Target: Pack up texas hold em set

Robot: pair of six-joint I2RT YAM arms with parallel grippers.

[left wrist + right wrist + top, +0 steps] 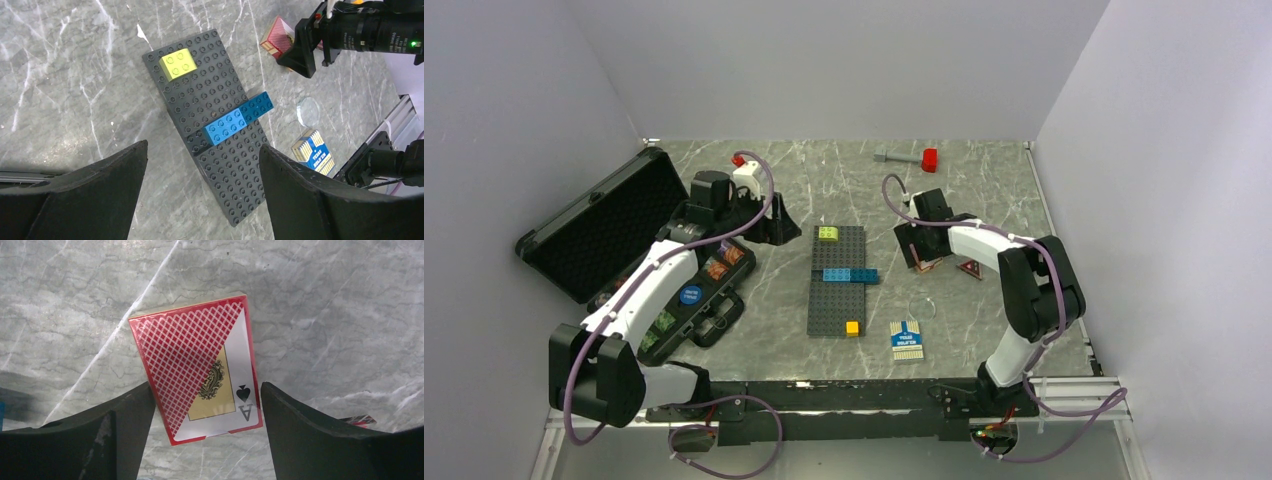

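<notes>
It was a robot lab: bare white walls boxed a marbled counter, two arms bolted at its near edge.

Top camera looks down from behind; both wrist cameras face downward, right closest, sharing the red lattice-printed card pack.

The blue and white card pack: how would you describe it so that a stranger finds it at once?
Find the dark grey brick baseplate in the middle of the table. Just right of its near end, the blue and white card pack lies flat on the marble. The other pack, farther back at the right end effector, is red.
</notes>
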